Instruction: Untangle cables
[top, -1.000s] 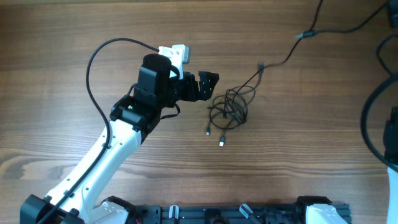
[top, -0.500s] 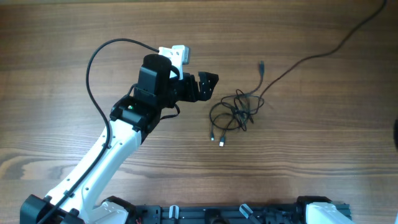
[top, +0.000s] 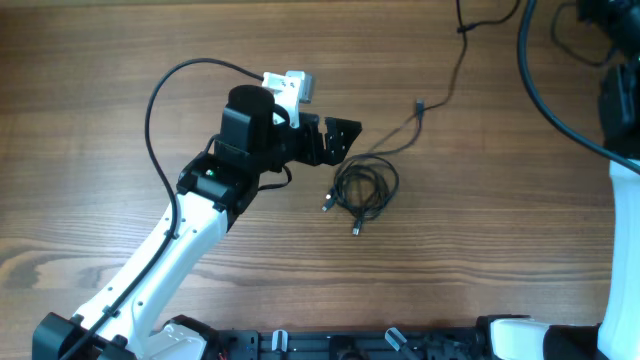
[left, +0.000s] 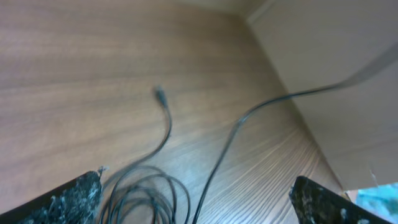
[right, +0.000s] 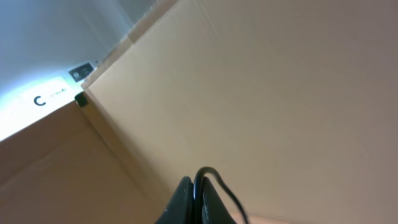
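Desk (top: 100, 80): wood-grain top, carries everything.
Left arm (top: 180, 240): reaches from the near left edge toward the centre.
Right arm (top: 625, 230): far right edge, raised; its wrist view shows a pale wall behind the claw tips and a black cord.
Left claw (top: 342, 138): jaws wide apart, holding nothing; both tips frame the wrist view.
Right claw (right: 189, 199): appears pinched shut on a thin black cord.
Cables (top: 365, 188): small loose coil at desk centre, just beside the left claw, on its right and slightly nearer the base.
Strand (top: 455, 70): one cord leaves the coil and runs away to the far right, toward the right claw; this is the long axis.
Plug ends (top: 327, 203): two lie at the coil's near side, and a third lies apart beyond the coil, beside the strand.
Key relation: the left arm is much nearer the coil, the right well apart. Judgement: the left claw goes for the raised strand while the right draws it out along that axis.
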